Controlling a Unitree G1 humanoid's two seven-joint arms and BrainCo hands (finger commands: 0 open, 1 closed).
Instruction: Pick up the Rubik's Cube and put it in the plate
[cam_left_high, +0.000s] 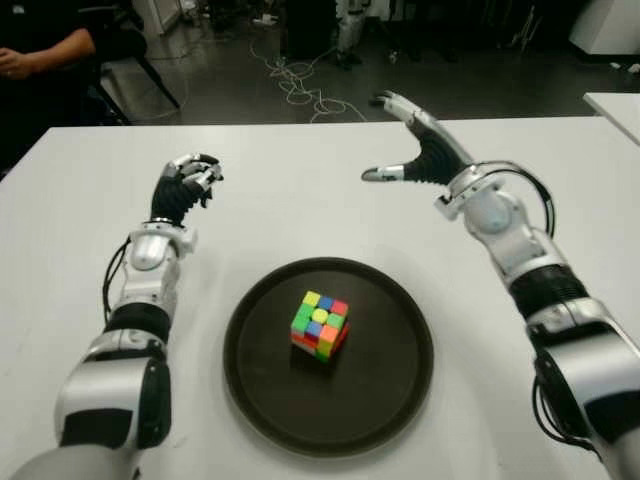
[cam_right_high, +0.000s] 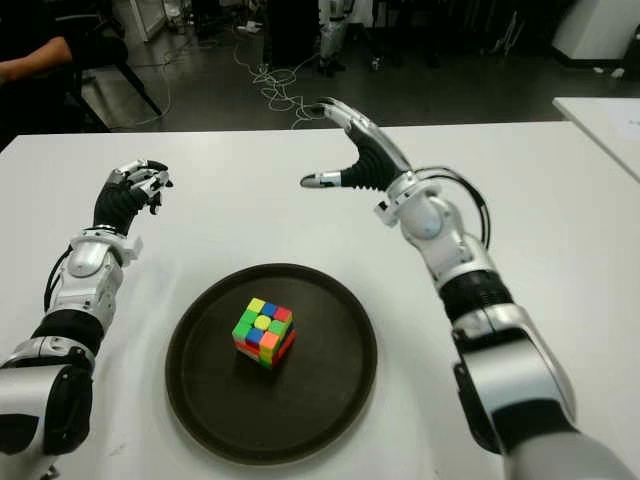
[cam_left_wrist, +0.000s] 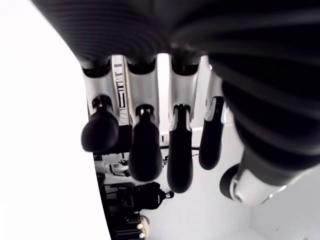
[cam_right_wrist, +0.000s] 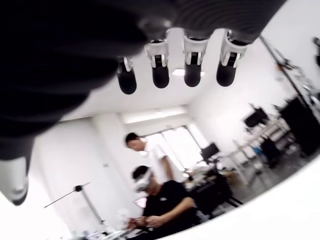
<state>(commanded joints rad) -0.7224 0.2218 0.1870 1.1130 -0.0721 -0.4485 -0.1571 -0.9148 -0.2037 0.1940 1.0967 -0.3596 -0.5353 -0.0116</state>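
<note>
A multicoloured Rubik's Cube (cam_left_high: 320, 324) sits a little left of centre inside the round dark plate (cam_left_high: 390, 380) on the white table (cam_left_high: 300, 200). My right hand (cam_left_high: 408, 145) hovers raised beyond the plate's far right side, fingers spread wide and empty, well clear of the cube. In the right wrist view its fingertips (cam_right_wrist: 192, 71) point up at the room with nothing between them. My left hand (cam_left_high: 186, 187) shows to the far left of the plate, fingers curled with nothing in them; the left wrist view shows those curled fingers (cam_left_wrist: 145, 155) empty.
A person's arm (cam_left_high: 40, 55) shows at a chair past the table's far left corner. Cables (cam_left_high: 300, 85) lie on the dark floor beyond the far edge. Another white table corner (cam_left_high: 615, 105) stands at the far right.
</note>
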